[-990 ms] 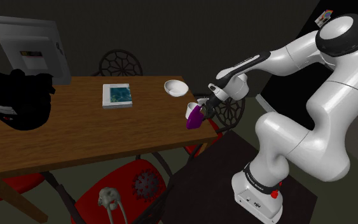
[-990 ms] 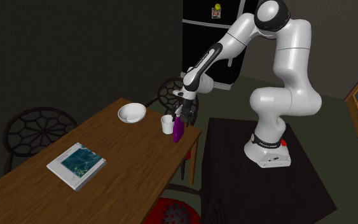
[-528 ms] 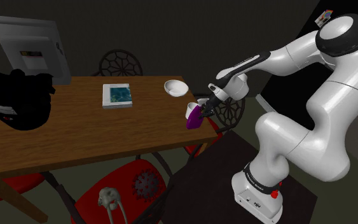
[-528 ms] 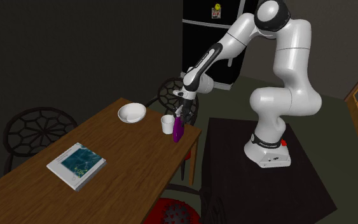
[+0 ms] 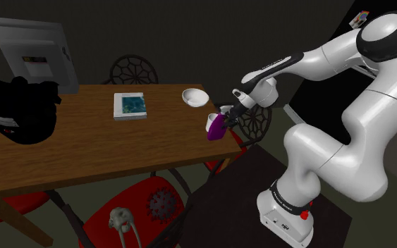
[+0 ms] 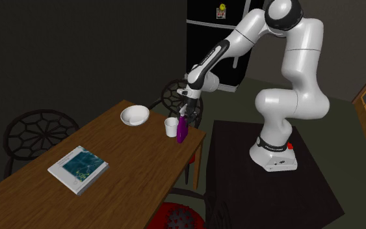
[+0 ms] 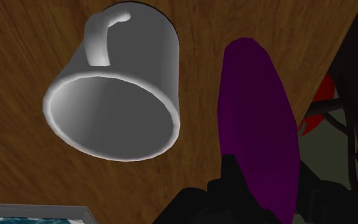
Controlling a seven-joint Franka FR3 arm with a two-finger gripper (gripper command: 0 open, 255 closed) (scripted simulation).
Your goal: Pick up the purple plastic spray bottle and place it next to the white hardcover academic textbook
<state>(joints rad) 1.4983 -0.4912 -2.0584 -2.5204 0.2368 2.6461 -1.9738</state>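
At the shoulder view's left lies the goal: the white book (image 5: 130,105) with a blue-green cover picture, flat on the brown table (image 5: 63,148), with bare tabletop on every side of it. The purple bottle (image 5: 216,127) stands well apart from it, far to the right, near the table's corner and just beside a white mug (image 6: 171,126). The black gripper (image 6: 184,117) sits on the bottle's top. In the wrist view its fingers (image 7: 229,181) stand either side of the purple body and seem to press on it, so I judge the pincer narrowed onto the bottle and holding it (whether the base has left the wood, I cannot tell).

So the step in hand is the grasp and first lift. The next move calls for raising the bottle free of the mug, carrying it leftward over or around the bowl, and setting it upright on the bare wood close to the book, not on it.

Containers, left to right: the white bowl (image 5: 194,96) between book and mug looks empty from both exterior views. The mug, seen straight down its mouth in the wrist view, has a bare inside, with its handle turned away from the bottle
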